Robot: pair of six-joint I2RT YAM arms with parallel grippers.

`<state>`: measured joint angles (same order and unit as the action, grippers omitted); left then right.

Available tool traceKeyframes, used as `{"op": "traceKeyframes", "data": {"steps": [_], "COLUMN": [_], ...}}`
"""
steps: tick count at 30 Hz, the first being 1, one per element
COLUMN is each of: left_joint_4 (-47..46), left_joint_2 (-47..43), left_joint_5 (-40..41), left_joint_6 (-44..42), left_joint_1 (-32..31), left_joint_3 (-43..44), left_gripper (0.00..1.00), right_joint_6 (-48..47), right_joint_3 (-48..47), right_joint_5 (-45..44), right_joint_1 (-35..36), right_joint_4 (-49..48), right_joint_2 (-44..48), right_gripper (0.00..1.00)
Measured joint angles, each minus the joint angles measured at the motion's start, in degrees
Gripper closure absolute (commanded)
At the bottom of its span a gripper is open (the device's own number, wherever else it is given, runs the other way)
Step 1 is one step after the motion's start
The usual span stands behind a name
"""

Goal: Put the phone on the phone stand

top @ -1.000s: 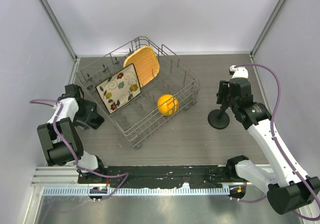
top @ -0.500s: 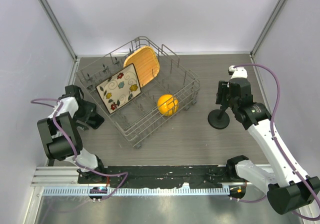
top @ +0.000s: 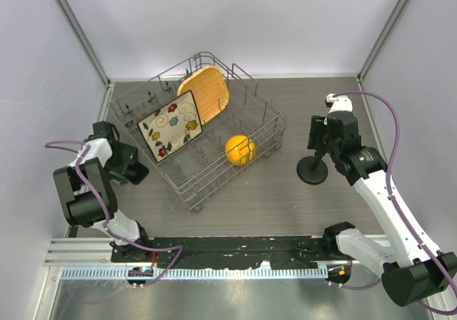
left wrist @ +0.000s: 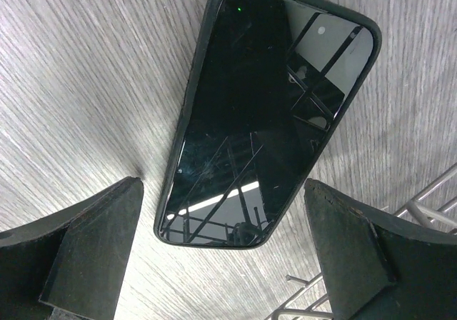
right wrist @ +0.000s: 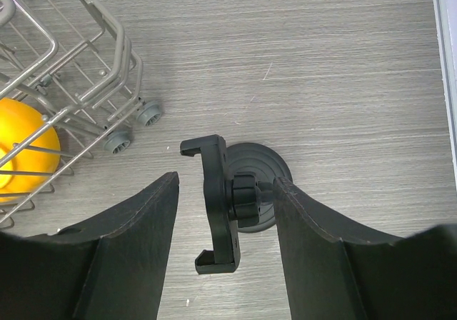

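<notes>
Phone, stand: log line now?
left tool open over flat black phone on table | right tool open flanking black disc-base stand | phone unplaced

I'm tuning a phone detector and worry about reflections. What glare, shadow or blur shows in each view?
Left wrist: the phone screen mirrors dark frame bars and a bright light strip, while the table grain is sharp. Right wrist: even light, the phone stand is crisp, with no glare. Top external: strong glare on the metal rail at the near edge.
</notes>
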<state>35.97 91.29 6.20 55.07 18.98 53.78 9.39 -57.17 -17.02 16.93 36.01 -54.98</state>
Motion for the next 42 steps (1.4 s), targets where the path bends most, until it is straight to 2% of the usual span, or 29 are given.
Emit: {"op": "traceKeyframes", "data": {"steps": [9, 15, 22, 25, 29, 31, 32, 35, 42], "left_joint_4": [1.09, 1.62, 1.81, 2.05, 1.7, 2.03, 1.95, 0.98, 0.22], "left_joint_2": [3.48, 4.15, 4.39, 4.68, 3.98, 2.82, 2.03, 1.18, 1.11], "left_joint_5": [-0.26, 0.04, 2.62, 4.11, 5.01, 6.01, 6.64, 7.91, 8.98], "left_joint_6": [0.28, 0.87, 2.14, 2.82, 3.08, 3.21, 3.3, 3.5, 3.06], "left_joint_1": [0.15, -0.04, -1.11, -1.79, -2.16, -2.19, -2.12, -2.16, -1.99], "left_joint_3": [2.47, 3.15, 3.34, 3.56, 3.02, 2.45, 1.73, 0.57, 0.33], "left_gripper": [0.0, 0.07, 0.09, 0.17, 0.34, 0.34, 0.26, 0.12, 0.1], "right_joint_6": [-0.02, -0.02, -0.02, -0.02, -0.02, -0.04, -0.04, -0.07, -0.2], "right_joint_3": [0.0, 0.0, 0.0, 0.0, 0.0, 0.0, 0.0, 0.0, 0.0], "right_joint_5": [0.48, 0.68, 1.09, 1.27, 1.31, 1.31, 1.33, 1.4, 1.79], "right_joint_1": [0.0, 0.02, 0.22, 0.22, 0.22, 0.22, 0.24, 0.28, 0.33], "right_joint_4": [-0.02, -0.22, -0.44, -0.44, -0.44, -0.46, -0.46, -0.48, -0.5], "right_joint_2": [0.0, 0.0, 0.02, 0.02, 0.07, 0.17, 0.24, 0.35, 0.35], "right_gripper": [0.39, 0.39, 0.39, 0.39, 0.39, 0.39, 0.39, 0.39, 0.39]}}
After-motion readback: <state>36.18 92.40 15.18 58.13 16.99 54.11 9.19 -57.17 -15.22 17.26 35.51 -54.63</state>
